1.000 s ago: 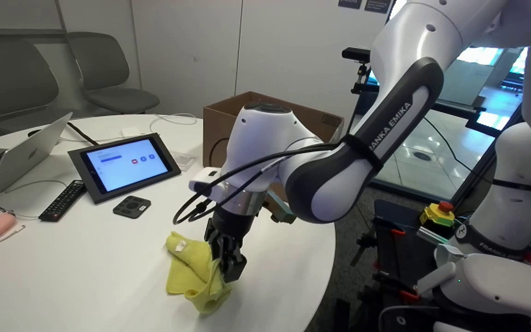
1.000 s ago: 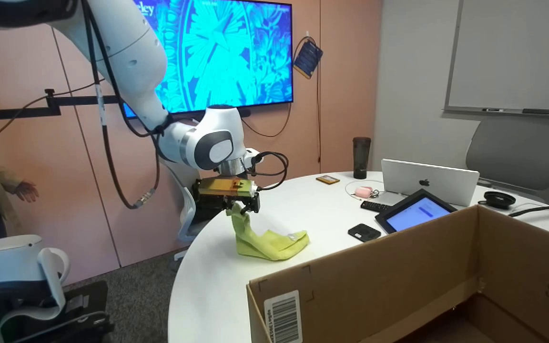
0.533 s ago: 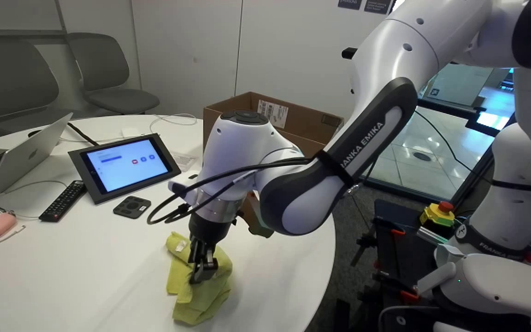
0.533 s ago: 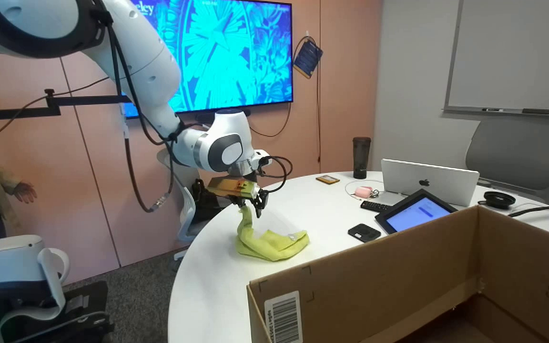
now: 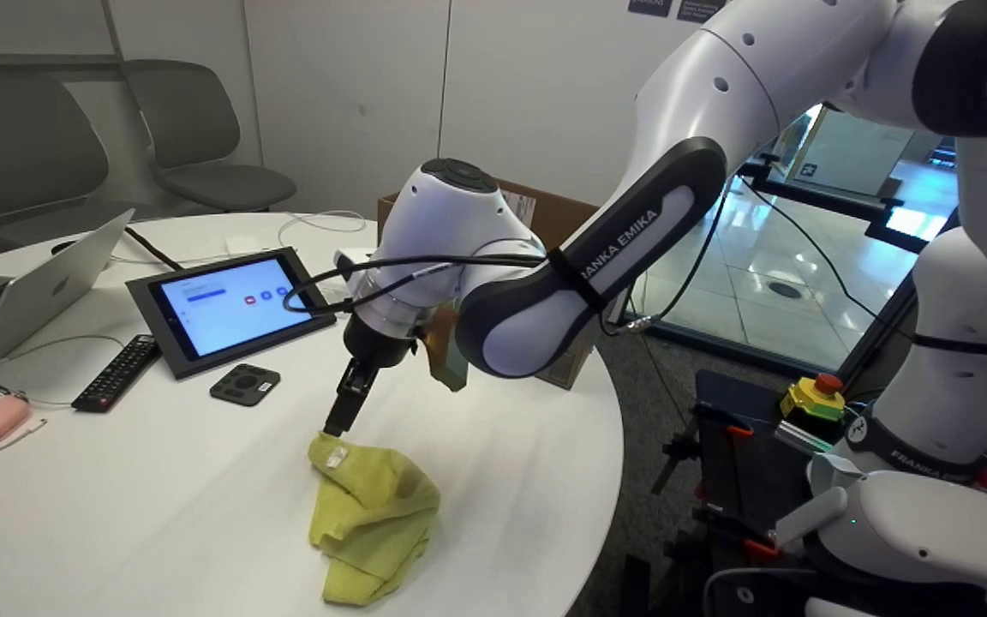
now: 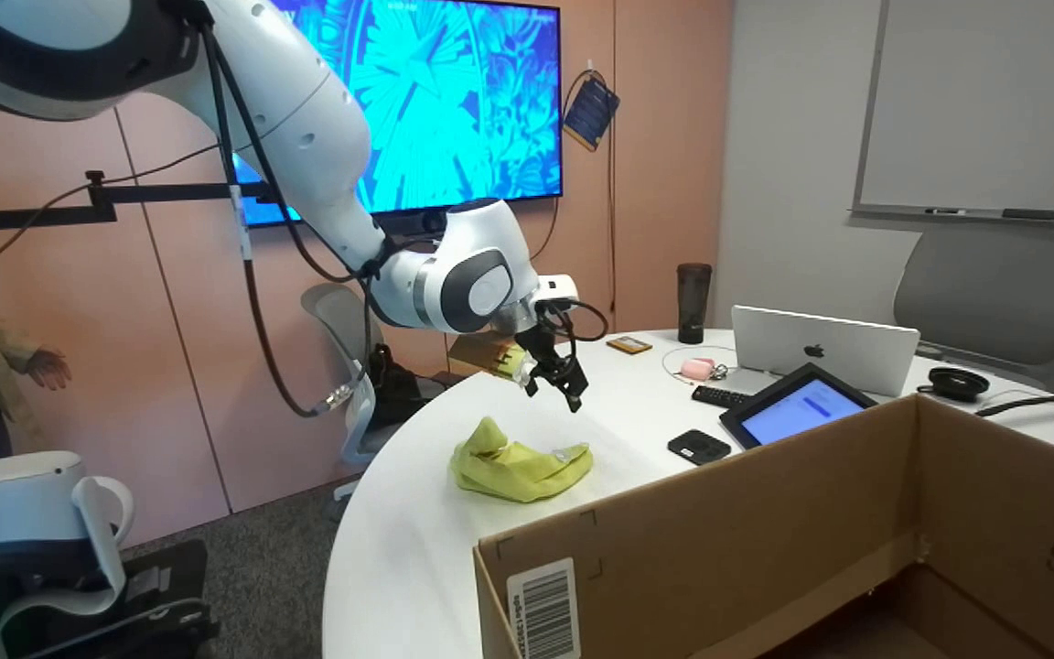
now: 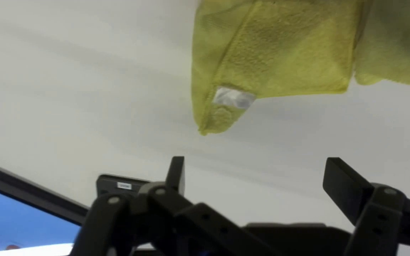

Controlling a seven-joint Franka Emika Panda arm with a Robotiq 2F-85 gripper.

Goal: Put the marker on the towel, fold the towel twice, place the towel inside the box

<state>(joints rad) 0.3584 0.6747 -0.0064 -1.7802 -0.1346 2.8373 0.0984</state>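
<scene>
Black two-finger gripper (image 7: 255,167): jaws stood wide apart, with bare surface of the round white table (image 5: 202,497) visible between them in the wrist view.

Thin yellow cloth towel (image 5: 378,514): lay on the table, creased and folded loosely over itself; in an exterior view a peak of cloth rose at the end opposite the tag.

Small white fabric tag (image 7: 234,97): sat at the towel corner nearest the gripper.

Towel relative to gripper: in the wrist view the towel lay ahead of the jaws, at the top of the frame and running past its top and right edges; a strip of bare table separated the tagged corner from the fingertips.

Gripper relative to towel: in an exterior view the fingertips (image 5: 341,416) appeared just beside the tagged corner; in an exterior view the fingers (image 6: 573,394) hung above the table, apart from the cloth. Exact height could not be told.

Black-framed tablet (image 5: 232,304) with lit screen: stood tilted on the table, on the opposite side of the gripper from the towel.

Flat dark square device (image 5: 245,385): lay near the tablet; in the wrist view one finger partly hid it.

Brown corrugated cardboard box (image 6: 747,540): stood open-topped on the table, a white barcode label (image 6: 543,611) on its wall; the towel lay outside it.

White jointed robot arm (image 5: 639,248): extended over the table, partly hiding the box in an exterior view.
</scene>
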